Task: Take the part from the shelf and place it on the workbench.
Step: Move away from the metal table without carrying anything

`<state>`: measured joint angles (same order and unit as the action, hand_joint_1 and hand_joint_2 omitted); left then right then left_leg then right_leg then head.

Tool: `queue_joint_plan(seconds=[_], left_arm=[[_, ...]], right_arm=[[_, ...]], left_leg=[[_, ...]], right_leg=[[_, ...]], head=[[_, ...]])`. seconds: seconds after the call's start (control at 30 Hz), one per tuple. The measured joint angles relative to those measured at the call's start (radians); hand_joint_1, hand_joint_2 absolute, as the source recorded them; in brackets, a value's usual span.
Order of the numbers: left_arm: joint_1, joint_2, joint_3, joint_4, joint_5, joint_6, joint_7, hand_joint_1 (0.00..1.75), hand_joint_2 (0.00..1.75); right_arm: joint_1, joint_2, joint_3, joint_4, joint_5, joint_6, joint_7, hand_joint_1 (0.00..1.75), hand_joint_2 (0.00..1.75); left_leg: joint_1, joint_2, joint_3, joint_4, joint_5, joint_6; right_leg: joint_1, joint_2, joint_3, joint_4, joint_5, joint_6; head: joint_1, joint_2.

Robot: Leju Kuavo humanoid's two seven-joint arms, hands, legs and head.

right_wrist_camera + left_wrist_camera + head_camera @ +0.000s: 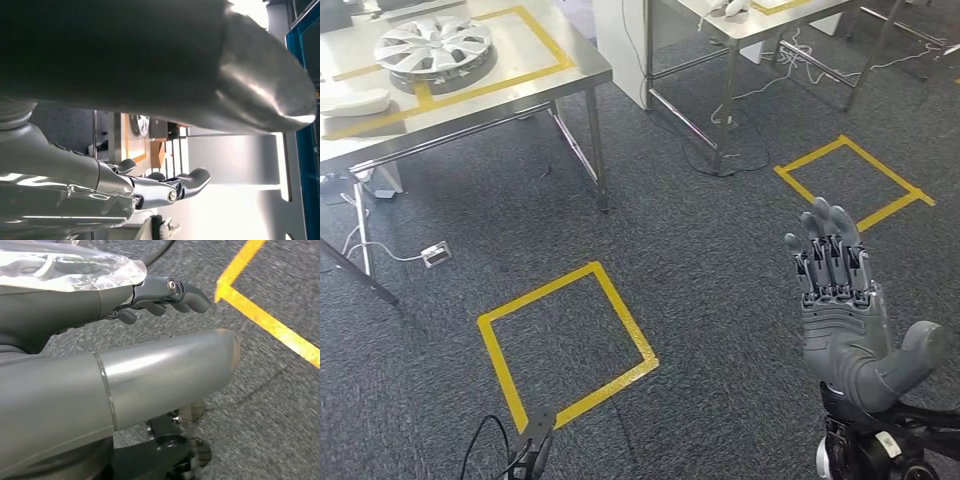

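Right hand (pixel 848 320) raised low at right of head view, palm towards the head, fingers pointing up and close together, holding nothing. Left hand (pixel 113 340) hangs over grey carpet (pixel 712 270) near yellow tape square (pixel 565 345); fingers (pixel 170 295) stretched out, nothing in them. Hubcap (pixel 433 48) lies flat on steel workbench (pixel 546 75) at upper left, inside yellow tape outline, well apart from both hands.

Grey ribbed right hand (pixel 848 320) w/ dark finger joints (pixel 830 262), black wrist, silver thumb.
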<state>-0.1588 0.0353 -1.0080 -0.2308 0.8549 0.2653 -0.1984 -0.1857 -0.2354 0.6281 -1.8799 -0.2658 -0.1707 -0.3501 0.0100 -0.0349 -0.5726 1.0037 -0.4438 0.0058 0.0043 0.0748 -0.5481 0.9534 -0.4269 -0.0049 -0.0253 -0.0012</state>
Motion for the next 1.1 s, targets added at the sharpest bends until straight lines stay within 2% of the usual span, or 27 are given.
queue_joint_plan(seconds=[0.07, 0.1, 0.13, 0.17, 0.2, 0.23, 0.3, 0.33, 0.37, 0.4, 0.43, 0.47, 0.5, 0.53, 0.57, 0.63, 0.7, 0.73, 0.8, 0.83, 0.87, 0.9, 0.93, 1.0, 1.03, 1.07, 1.1], left_arm=[[0.000, 0.000, 0.000, 0.000, -0.002, 0.000, 0.000, 0.00, 0.00], [-0.001, -0.001, 0.000, 0.000, -0.003, 0.000, 0.000, 0.00, 0.00], [-0.002, -0.003, 0.000, 0.000, -0.005, 0.000, 0.000, 0.00, 0.00], [-0.003, -0.004, 0.000, 0.000, -0.006, 0.000, 0.000, 0.00, 0.00], [-0.004, -0.005, 0.000, 0.000, -0.007, 0.000, 0.000, 0.00, 0.00], [-0.005, -0.005, 0.000, 0.000, -0.008, 0.000, 0.000, 0.00, 0.00], [-0.004, -0.005, 0.000, 0.000, -0.011, 0.000, 0.002, 0.00, 0.00], [-0.004, -0.005, 0.000, 0.000, -0.012, 0.000, 0.002, 0.00, 0.00], [-0.004, -0.005, 0.000, 0.000, -0.014, -0.001, 0.004, 0.00, 0.00], [-0.005, -0.006, 0.000, 0.000, -0.016, -0.001, 0.005, 0.00, 0.00], [-0.006, -0.006, 0.000, 0.000, -0.016, -0.002, 0.005, 0.00, 0.00], [-0.007, -0.007, 0.000, 0.000, -0.017, -0.002, 0.006, 0.00, 0.00], [-0.008, -0.008, 0.000, 0.000, -0.017, -0.002, 0.006, 0.00, 0.00], [-0.009, -0.008, 0.000, 0.000, -0.017, -0.003, 0.007, 0.00, 0.00], [-0.009, -0.009, 0.000, 0.000, -0.016, -0.003, 0.007, 0.00, 0.00], [-0.009, -0.010, 0.000, 0.000, -0.012, -0.003, 0.007, 0.00, 0.00], [-0.010, -0.011, 0.000, 0.000, -0.009, -0.002, 0.006, 0.00, 0.00], [-0.009, -0.011, 0.000, 0.000, -0.009, -0.002, 0.006, 0.00, 0.00], [-0.006, -0.010, 0.000, 0.000, -0.008, -0.001, 0.006, 0.00, 0.00], [-0.003, -0.010, -0.001, 0.000, -0.008, -0.001, 0.006, 0.00, 0.00], [-0.001, -0.010, -0.001, 0.000, -0.008, -0.001, 0.006, 0.00, 0.00], [0.000, -0.010, -0.001, 0.000, -0.009, -0.001, 0.006, 0.00, 0.00], [0.000, -0.010, -0.001, 0.000, -0.009, -0.001, 0.006, 0.00, 0.00], [-0.002, -0.009, -0.001, 0.000, -0.010, -0.001, 0.006, 0.00, 0.00], [-0.003, -0.009, -0.001, 0.000, -0.011, -0.002, 0.006, 0.00, 0.00], [-0.003, -0.009, -0.001, 0.000, -0.012, -0.002, 0.006, 0.00, 0.00], [-0.004, -0.009, -0.001, 0.000, -0.013, -0.002, 0.006, 0.00, 0.00]], right_arm=[[0.004, 0.000, -0.004, 0.000, 0.000, 0.002, -0.001, 0.00, 0.00], [0.008, 0.000, -0.006, 0.000, 0.000, 0.002, -0.001, 0.00, 0.00], [0.012, 0.000, -0.008, 0.000, 0.000, 0.002, -0.002, 0.00, 0.00], [0.016, 0.000, -0.011, -0.001, 0.000, 0.002, -0.002, 0.00, 0.00], [0.018, 0.000, -0.014, -0.002, 0.002, 0.002, -0.002, 0.00, 0.00], [0.020, 0.000, -0.017, -0.002, 0.004, 0.002, -0.001, 0.00, 0.00], [0.028, 0.000, -0.022, -0.003, 0.012, 0.001, 0.001, 0.00, 0.00], [0.034, 0.000, -0.024, -0.003, 0.016, -0.001, 0.002, 0.00, 0.00], [0.040, 0.000, -0.025, -0.003, 0.021, -0.002, 0.003, 0.00, 0.00], [0.044, 0.000, -0.027, -0.003, 0.024, -0.004, 0.004, 0.00, 0.00], [0.047, 0.000, -0.029, -0.004, 0.027, -0.004, 0.004, 0.00, 0.00], [0.049, 0.000, -0.031, -0.006, 0.029, -0.005, 0.005, 0.00, 0.00], [0.049, 0.000, -0.033, -0.008, 0.031, -0.005, 0.005, 0.00, 0.00], [0.050, 0.000, -0.034, -0.010, 0.034, -0.005, 0.005, 0.00, 0.00], [0.052, 0.000, -0.036, -0.011, 0.038, -0.005, 0.006, 0.00, 0.00], [0.058, 0.000, -0.039, -0.012, 0.046, -0.003, 0.007, 0.00, 0.00], [0.061, 0.000, -0.042, -0.016, 0.054, 0.000, 0.009, 0.00, 0.00], [0.062, 0.001, -0.044, -0.018, 0.057, 0.002, 0.010, 0.00, 0.00], [0.064, 0.002, -0.046, -0.019, 0.061, 0.004, 0.011, 0.00, 0.00], [0.066, 0.003, -0.047, -0.019, 0.062, 0.004, 0.012, 0.00, 0.00], [0.068, 0.003, -0.047, -0.019, 0.063, 0.005, 0.012, 0.00, 0.00], [0.070, 0.003, -0.048, -0.019, 0.063, 0.005, 0.012, 0.00, 0.00], [0.072, 0.003, -0.048, -0.019, 0.064, 0.005, 0.012, 0.00, 0.00], [0.075, 0.003, -0.050, -0.019, 0.065, 0.006, 0.013, 0.00, 0.00], [0.076, 0.003, -0.051, -0.020, 0.066, 0.006, 0.013, 0.00, 0.00], [0.077, 0.003, -0.053, -0.020, 0.067, 0.006, 0.014, 0.00, 0.00], [0.079, 0.003, -0.054, -0.021, 0.069, 0.007, 0.014, 0.00, 0.00]], left_leg=[[-0.001, -0.009, 0.017, -0.042, 0.007, 0.005], [-0.002, -0.001, 0.017, -0.043, 0.009, 0.008], [-0.001, 0.006, 0.019, -0.046, 0.010, 0.013], [0.000, 0.013, 0.021, -0.049, 0.012, 0.019], [0.002, 0.022, 0.023, -0.052, 0.013, 0.024], [0.002, 0.030, 0.024, -0.055, 0.013, 0.027], [0.001, 0.048, 0.025, -0.054, 0.011, 0.031], [0.000, 0.057, 0.026, -0.054, 0.010, 0.031], [0.000, 0.066, 0.027, -0.054, 0.009, 0.031], [0.000, 0.074, 0.029, -0.054, 0.007, 0.030], [0.000, 0.081, 0.032, -0.054, 0.005, 0.029], [-0.001, 0.088, 0.036, -0.054, 0.003, 0.026], [-0.002, 0.095, 0.039, -0.053, 0.000, 0.022], [-0.004, 0.101, 0.041, -0.053, -0.002, 0.018], [-0.006, 0.108, 0.043, -0.053, -0.004, 0.013], [-0.006, 0.122, 0.046, -0.055, -0.006, 0.003], [-0.004, 0.103, 0.037, -0.025, -0.030, -0.006], [-0.002, 0.084, 0.016, 0.023, -0.060, -0.010], [-0.001, 0.050, -0.051, 0.165, -0.129, -0.015], [0.000, 0.044, -0.081, 0.225, -0.148, -0.017], [0.000, 0.042, -0.095, 0.249, -0.147, -0.019], [0.001, 0.041, -0.090, 0.231, -0.125, -0.019], [0.003, 0.038, -0.067, 0.176, -0.089, -0.019], [0.007, 0.012, -0.001, 0.029, -0.020, -0.016], [0.009, 0.001, 0.019, -0.019, -0.003, -0.014], [0.009, -0.006, 0.029, -0.042, 0.002, -0.011], [0.006, -0.003, 0.030, -0.046, 0.000, -0.007]], right_leg=[[0.001, 0.015, -0.005, 0.003, -0.001, 0.008], [0.000, 0.022, -0.006, 0.001, -0.001, 0.013], [-0.002, 0.020, -0.007, 0.003, -0.002, 0.019], [-0.001, 0.007, -0.012, 0.014, -0.011, 0.024], [-0.001, -0.012, -0.025, 0.044, -0.030, 0.029], [-0.003, -0.035, -0.048, 0.097, -0.059, 0.034], [-0.007, -0.060, -0.116, 0.240, -0.125, 0.042], [-0.009, -0.064, -0.142, 0.292, -0.141, 0.045], [-0.010, -0.066, -0.149, 0.308, -0.138, 0.046], [-0.012, -0.069, -0.135, 0.280, -0.114, 0.045], [-0.012, -0.076, -0.102, 0.215, -0.079, 0.043], [-0.010, -0.093, -0.061, 0.134, -0.046, 0.039], [-0.006, -0.109, -0.026, 0.066, -0.022, 0.033], [-0.001, -0.120, -0.004, 0.021, -0.010, 0.028], [0.003, -0.124, 0.004, 0.001, -0.008, 0.024], [0.003, -0.105, 0.004, -0.004, -0.004, 0.016], [-0.003, -0.088, 0.007, -0.013, 0.003, 0.006], [-0.006, -0.081, 0.008, -0.017, 0.006, 0.001], [-0.007, -0.066, 0.006, -0.017, 0.007, -0.004], [-0.006, -0.057, 0.005, -0.017, 0.007, -0.005], [-0.006, -0.046, 0.005, -0.017, 0.007, -0.005], [-0.007, -0.035, 0.006, -0.016, 0.007, -0.004], [-0.007, -0.024, 0.007, -0.014, 0.006, -0.004], [-0.006, -0.005, 0.005, -0.007, 0.003, 0.002], [-0.005, 0.004, 0.003, -0.004, 0.001, 0.006], [-0.004, 0.011, 0.000, -0.001, 0.000, 0.011], [-0.003, 0.018, -0.003, 0.000, 0.000, 0.017]], head=[[0.000, 0.000], [0.001, 0.000], [0.001, 0.000], [0.003, 0.000], [0.005, 0.000], [0.007, 0.000], [0.009, 0.000], [0.010, 0.000], [0.010, 0.000], [0.010, 0.000], [0.010, 0.000], [0.010, 0.000], [0.009, 0.000], [0.009, 0.000], [0.009, 0.000], [0.008, 0.000], [0.007, 0.000], [0.006, 0.000], [0.003, 0.000], [0.003, 0.000], [0.003, 0.000], [0.003, 0.000], [0.003, 0.000], [0.002, 0.000], [0.002, 0.000], [0.003, 0.000], [0.003, 0.000]])
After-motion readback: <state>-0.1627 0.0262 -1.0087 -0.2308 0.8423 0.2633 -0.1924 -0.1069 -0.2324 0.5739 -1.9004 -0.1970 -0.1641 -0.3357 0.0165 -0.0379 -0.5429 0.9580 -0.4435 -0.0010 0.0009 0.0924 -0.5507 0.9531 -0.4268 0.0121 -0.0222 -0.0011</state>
